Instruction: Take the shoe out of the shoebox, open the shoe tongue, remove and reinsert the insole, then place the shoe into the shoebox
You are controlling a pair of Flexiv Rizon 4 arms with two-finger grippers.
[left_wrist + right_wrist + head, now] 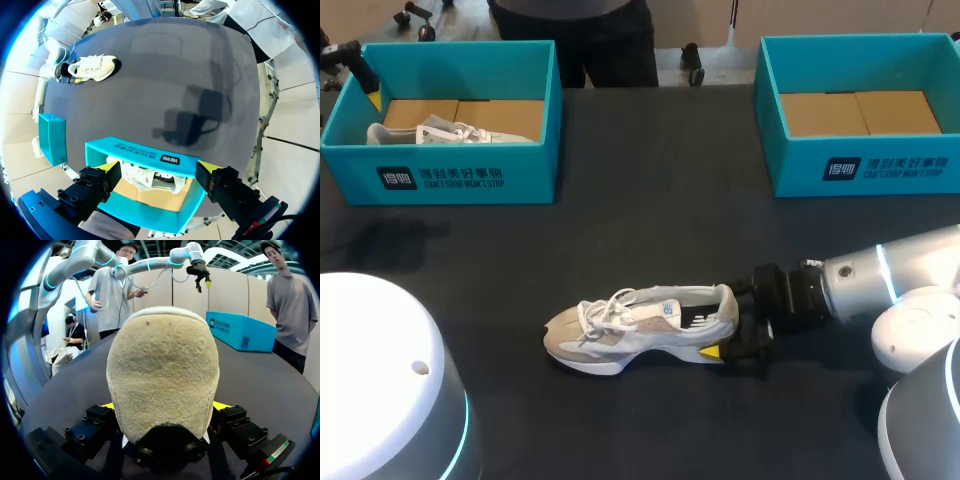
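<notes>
the beige and white shoe (640, 325) stood upright on its sole in the middle of the dark desk (650, 220), well apart from both boxes. the right gripper (730, 325) pinched the shoe's heel, one yellow-tipped finger on each side. the left gripper (157, 170) hung over the left shoebox (460, 165) at the far left, its fingers spread wide and touching nothing. a second shoe (440, 132) lay inside that box. the right shoebox (865, 165) at the far right showed only its cardboard floor.
</notes>
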